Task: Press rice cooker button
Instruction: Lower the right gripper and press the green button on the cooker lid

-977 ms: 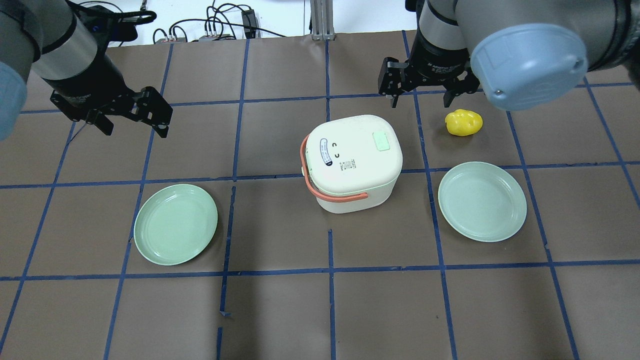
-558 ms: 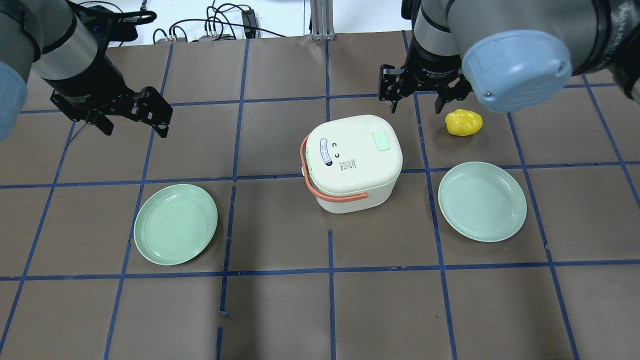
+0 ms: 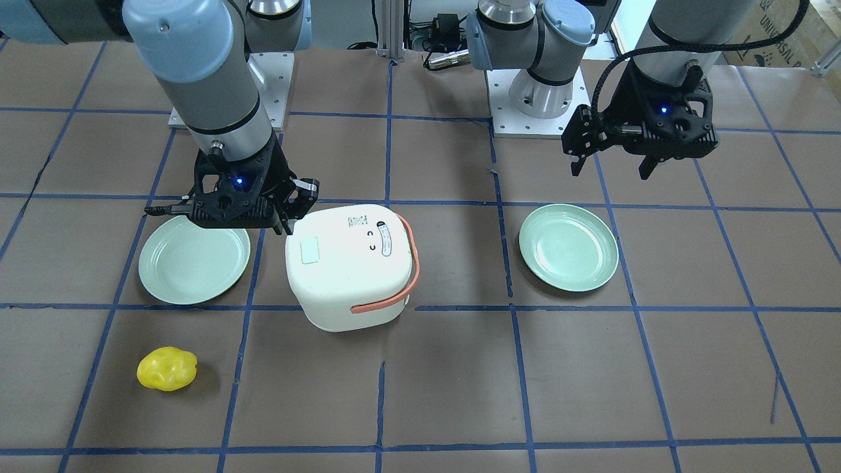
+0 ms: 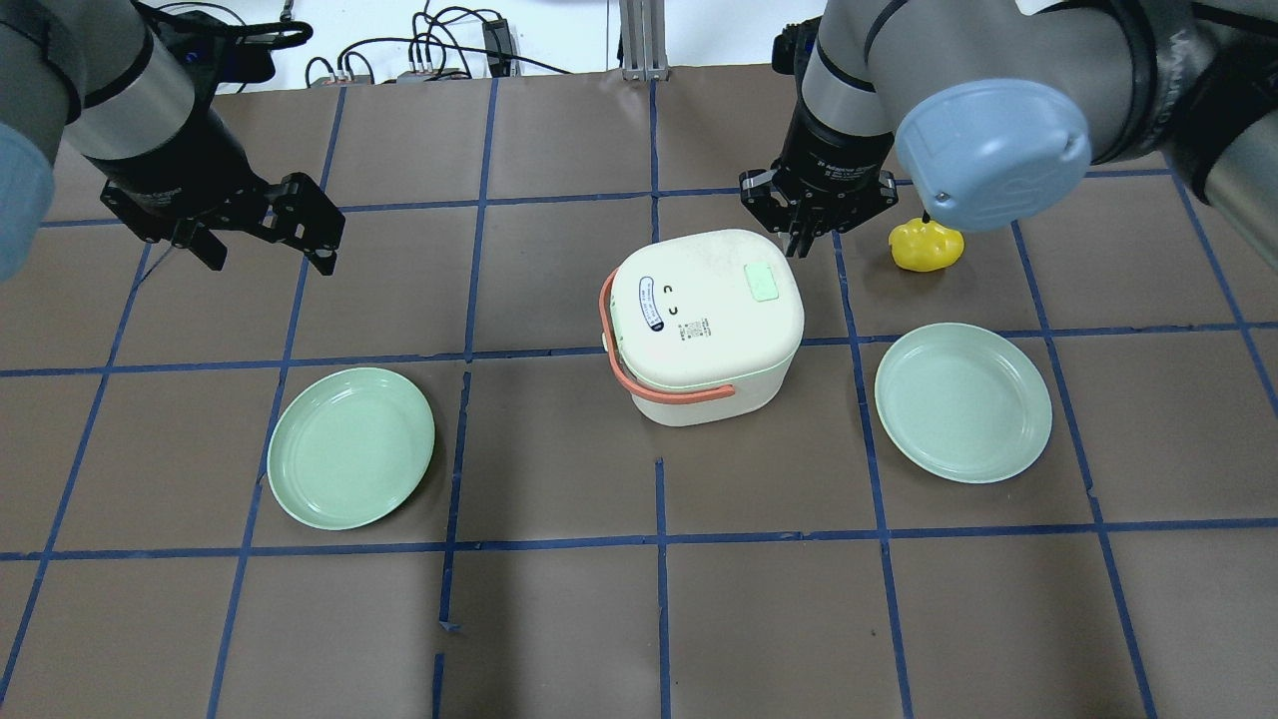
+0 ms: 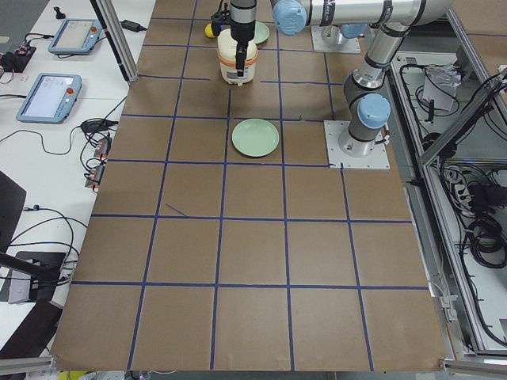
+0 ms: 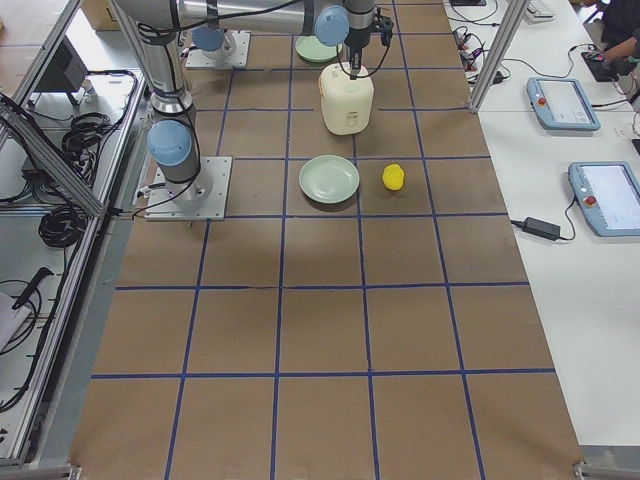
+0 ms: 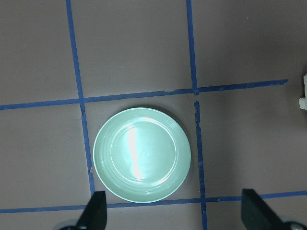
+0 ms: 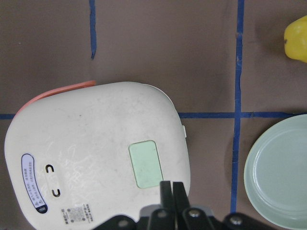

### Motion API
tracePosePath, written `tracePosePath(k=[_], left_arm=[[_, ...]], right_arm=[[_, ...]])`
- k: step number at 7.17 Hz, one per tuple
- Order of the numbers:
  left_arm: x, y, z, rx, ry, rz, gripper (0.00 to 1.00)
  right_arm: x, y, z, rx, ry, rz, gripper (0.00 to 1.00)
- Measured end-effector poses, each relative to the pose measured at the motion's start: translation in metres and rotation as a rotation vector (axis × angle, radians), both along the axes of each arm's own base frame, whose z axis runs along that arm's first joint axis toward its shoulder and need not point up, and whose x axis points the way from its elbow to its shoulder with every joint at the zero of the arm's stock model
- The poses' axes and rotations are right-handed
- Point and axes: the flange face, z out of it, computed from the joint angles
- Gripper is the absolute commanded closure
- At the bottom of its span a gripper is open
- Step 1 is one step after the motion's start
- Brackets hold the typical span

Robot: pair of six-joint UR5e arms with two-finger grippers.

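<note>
Two grippers. The right gripper (image 8: 171, 190), fingers (image 8: 166, 192) pinched together, hangs over the lid edge of the rice cooker (image 4: 704, 320) at mid-table, just short of its green button (image 4: 763, 282); contact unclear. The left gripper (image 4: 268, 258) is spread wide above a plate (image 7: 142, 153).

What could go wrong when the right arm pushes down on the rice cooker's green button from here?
The right gripper, fingers shut, appears beside the edge of the green button rather than over its middle, so a straight push may miss it. The button is near a corner of the rice cooker, which stands free on the table; an off-centre push might tip or slide it.
</note>
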Motion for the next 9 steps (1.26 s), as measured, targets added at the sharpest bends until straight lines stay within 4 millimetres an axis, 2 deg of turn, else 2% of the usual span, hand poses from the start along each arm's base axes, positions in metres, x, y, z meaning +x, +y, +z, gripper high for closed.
tracePosePath(k=[3,9], left_arm=[[0.0,0.0,0.0,0.0,0.0,0.0,0.0],[0.0,0.0,0.0,0.0,0.0,0.0,0.0]], right_arm=[[0.011,-0.009,-0.024,0.027,-0.031,0.035,0.89],[0.018,-0.009,-0.049,0.054,-0.034,0.06,0.89]])
